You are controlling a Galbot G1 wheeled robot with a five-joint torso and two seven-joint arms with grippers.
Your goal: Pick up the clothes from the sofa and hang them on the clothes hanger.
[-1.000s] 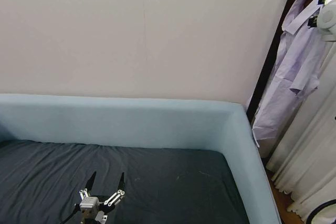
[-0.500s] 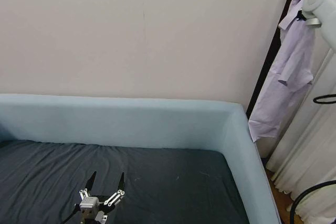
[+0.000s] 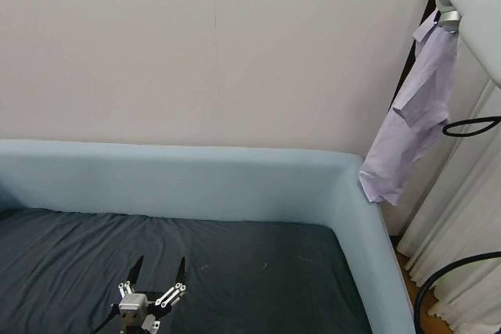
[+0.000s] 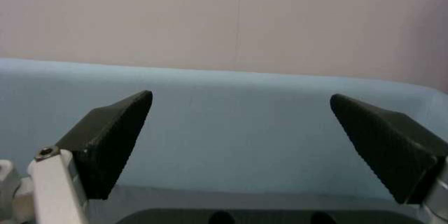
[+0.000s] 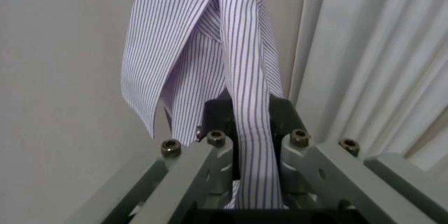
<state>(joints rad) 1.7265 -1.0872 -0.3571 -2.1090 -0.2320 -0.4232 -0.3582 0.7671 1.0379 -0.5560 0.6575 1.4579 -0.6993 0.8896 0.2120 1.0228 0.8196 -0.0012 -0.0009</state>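
We are in a home, seemingly a living room. A pale blue upholstered sofa [image 3: 196, 181] with a dark seat cushion [image 3: 258, 271] lies under our left gripper [image 3: 161, 260]. A plain wall [image 3: 211, 52] rises beyond it. Long white curtains [image 5: 364, 51] hang just beside our right gripper [image 5: 248, 129], which clamps a striped shirt [image 5: 242, 51].

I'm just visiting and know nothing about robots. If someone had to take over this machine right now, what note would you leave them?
Left claw: open and empty, low over the dark seat cushion of the blue sofa.
Right claw: shut on the purple striped shirt, raised high beside the white curtains, past the sofa's end.
Done: the shirt is off the sofa; whether it is on the clothes rack yet cannot be told.
Left: letting go of it.
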